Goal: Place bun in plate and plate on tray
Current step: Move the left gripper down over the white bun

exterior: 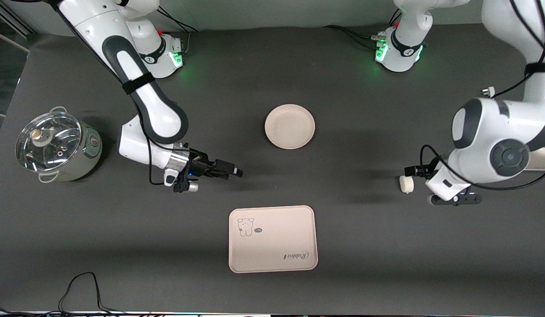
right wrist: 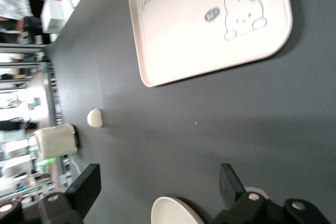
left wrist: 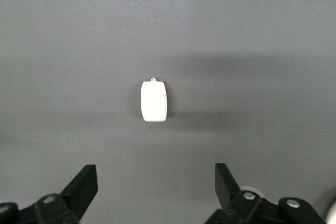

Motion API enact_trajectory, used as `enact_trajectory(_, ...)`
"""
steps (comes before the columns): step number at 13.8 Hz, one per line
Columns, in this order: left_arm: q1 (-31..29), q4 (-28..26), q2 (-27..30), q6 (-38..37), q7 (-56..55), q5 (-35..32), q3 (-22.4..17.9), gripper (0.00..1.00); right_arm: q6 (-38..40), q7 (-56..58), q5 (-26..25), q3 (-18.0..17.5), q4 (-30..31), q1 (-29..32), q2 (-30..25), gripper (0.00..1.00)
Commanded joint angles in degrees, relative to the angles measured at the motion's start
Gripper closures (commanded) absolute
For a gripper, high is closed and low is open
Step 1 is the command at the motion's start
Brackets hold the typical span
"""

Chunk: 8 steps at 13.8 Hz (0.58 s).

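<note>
The bun [exterior: 406, 184], a small white lump, lies on the dark table toward the left arm's end. My left gripper [exterior: 414, 171] hangs well above the table beside it, open and empty. In the left wrist view the bun [left wrist: 154, 101] lies ahead of the open left gripper [left wrist: 156, 184], not between the fingers. The round cream plate [exterior: 290, 126] sits mid-table, empty. The tray [exterior: 272, 238] lies nearer the front camera than the plate, empty. My right gripper [exterior: 235, 172] is open and empty above the table between plate and tray; its view shows the tray [right wrist: 210, 24], plate rim [right wrist: 176, 211] and bun [right wrist: 95, 117].
A pale green pot with a glass lid [exterior: 56, 147] stands at the right arm's end of the table. Cables [exterior: 85, 286] trail along the table edge nearest the front camera.
</note>
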State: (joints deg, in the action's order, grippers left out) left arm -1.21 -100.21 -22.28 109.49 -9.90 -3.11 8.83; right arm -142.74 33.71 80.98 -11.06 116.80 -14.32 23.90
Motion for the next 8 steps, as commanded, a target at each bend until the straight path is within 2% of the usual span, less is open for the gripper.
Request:
enact_trajectory(1,-0.02,-0.51,-3.54,3.43,0.24,-1.99,0.04,0.0,1.92,23.53,16.18,-0.37,8.33,0.17,-1.83,0.0)
enact_trajectory(2,-0.02,-1.04,-4.6,4.84,0.24,-1.99,0.04,0.0,3.15,26.55,18.75,-0.37,9.66,0.08,-1.75,0.0)
enact_trajectory(5,-0.11,-2.79,-7.68,9.67,0.24,-3.73,-0.05,0.0,4.39,26.67,19.22,-0.46,10.38,0.08,0.09,0.0)
enact_trajectory(7,-0.54,-6.12,-9.0,14.76,0.24,-7.78,-0.48,0.0,11.48,26.76,19.39,0.07,10.38,0.43,0.8,0.0)
enact_trajectory(8,-0.89,-7.79,-9.09,17.05,0.24,-7.79,-0.75,0.0,11.86,26.5,19.39,0.16,10.29,0.52,0.8,0.0)
